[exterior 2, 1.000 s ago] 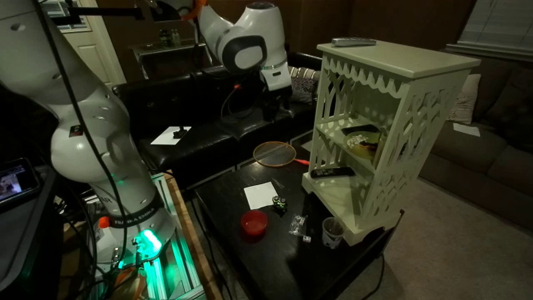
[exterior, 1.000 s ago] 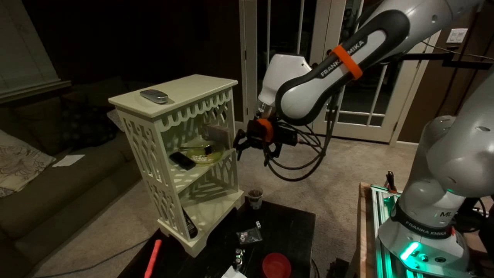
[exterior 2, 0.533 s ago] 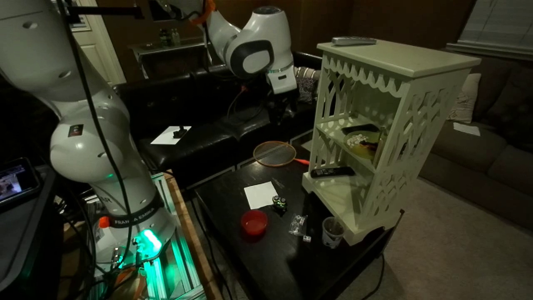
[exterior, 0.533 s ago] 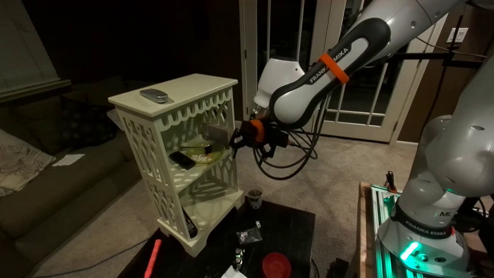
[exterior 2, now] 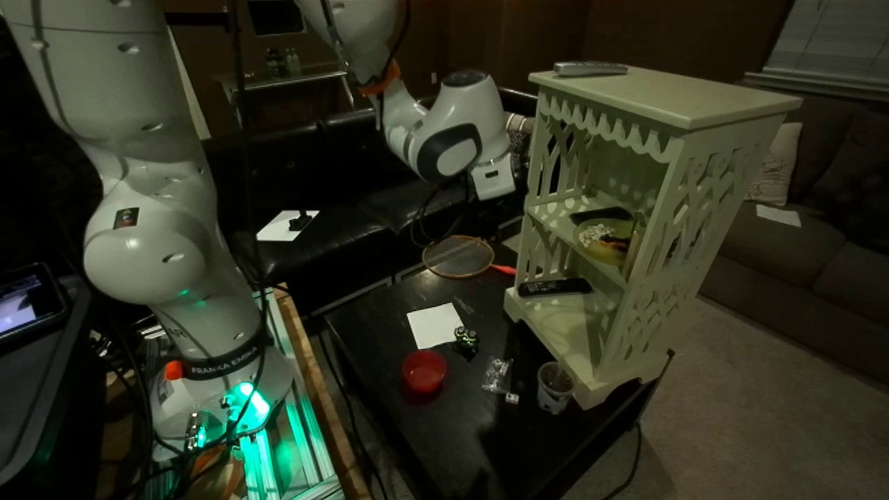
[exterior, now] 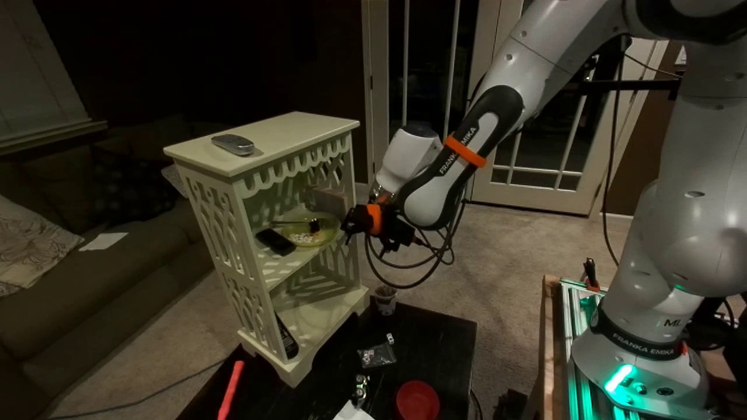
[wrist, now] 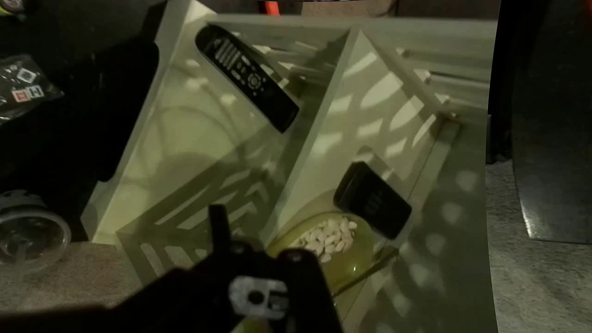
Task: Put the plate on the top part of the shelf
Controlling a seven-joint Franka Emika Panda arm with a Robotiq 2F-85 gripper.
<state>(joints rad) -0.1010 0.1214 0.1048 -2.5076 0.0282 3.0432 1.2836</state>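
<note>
The plate [exterior: 328, 232] is round, shallow and yellow-green. It rests on the middle tier of the cream-white shelf [exterior: 297, 131], with white pebble-like pieces and a thin utensil on it. The plate [exterior 2: 597, 255] and shelf [exterior 2: 667, 96] show in both exterior views. In the wrist view the plate [wrist: 358, 251] is partly covered by my gripper [wrist: 259, 259]; the shelf tier [wrist: 319, 138] runs diagonally. In an exterior view my gripper [exterior: 365, 242] looks open, fingers apart, at the shelf's open front by the plate's near edge. In an exterior view the fingers are lost in darkness.
A grey oblong object [exterior: 233, 144] lies on the shelf's top. A black item [exterior: 275, 242] lies beside the plate, and a brownish block [exterior: 330, 201] stands by the side wall. A remote [exterior 2: 554, 287] lies on the bottom tier. A cup [exterior 2: 555, 387] and red bowl [exterior 2: 424, 371] stand on the table.
My gripper has moved lower and closer to the shelf's middle tier, with the arm reaching forward and down. The plate, the shelf and the other objects have not moved.
</note>
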